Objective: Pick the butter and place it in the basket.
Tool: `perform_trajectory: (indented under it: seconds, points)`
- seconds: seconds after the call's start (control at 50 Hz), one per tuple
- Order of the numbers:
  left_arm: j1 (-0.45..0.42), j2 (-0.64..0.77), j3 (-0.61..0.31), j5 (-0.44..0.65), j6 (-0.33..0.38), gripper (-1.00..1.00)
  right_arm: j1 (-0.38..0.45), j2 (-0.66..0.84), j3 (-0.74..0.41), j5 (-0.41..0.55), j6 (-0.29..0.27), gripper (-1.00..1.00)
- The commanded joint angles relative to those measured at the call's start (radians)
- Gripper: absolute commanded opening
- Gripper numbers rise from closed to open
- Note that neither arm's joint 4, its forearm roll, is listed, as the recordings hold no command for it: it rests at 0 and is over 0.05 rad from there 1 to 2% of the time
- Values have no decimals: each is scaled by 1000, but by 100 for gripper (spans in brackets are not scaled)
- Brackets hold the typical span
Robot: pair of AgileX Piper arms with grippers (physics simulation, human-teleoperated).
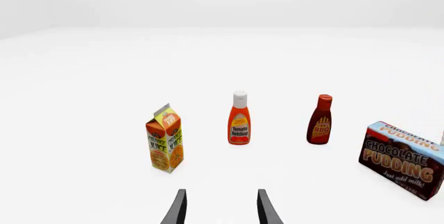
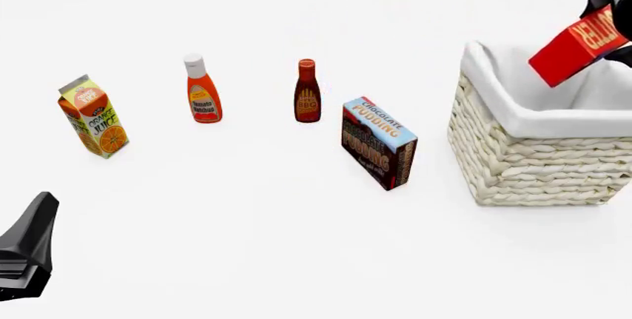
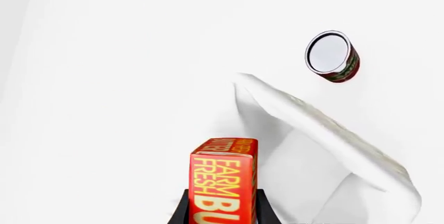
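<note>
The red-orange butter box hangs tilted over the opening of the cream woven basket, above its white cloth lining. My right gripper is shut on the box's upper end. The right wrist view has the butter clamped between the two dark fingers of that gripper, with the basket's lining rim beneath and beyond. Low on the table's near left side, my left gripper is open. Nothing lies between the fingers of the left gripper in its own wrist view.
An orange juice carton, a ketchup bottle, a BBQ sauce bottle and a chocolate pudding box stand in a row left of the basket. A can lies beyond the basket in the right wrist view.
</note>
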Motion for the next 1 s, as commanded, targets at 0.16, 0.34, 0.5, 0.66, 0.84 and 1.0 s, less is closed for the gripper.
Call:
perform_trajectory:
  seconds: [0.16,0.34,0.5,0.66,0.84,1.0]
  points:
    - [0,0,0,0,0,100,-16,-48,40,-22,18,-100]
    - [0,0,0,0,0,100,-8,-47,39,-21,20,-100]
    - [0,0,0,0,0,100,-7,-49,45,-20,31,-100]
    - [0,0,0,0,0,100,-4,-50,55,-26,41,-100]
    - [0,0,0,0,0,100,-4,-64,85,-38,65,-100]
    - [0,0,0,0,0,100,-7,-81,103,-43,77,-100]
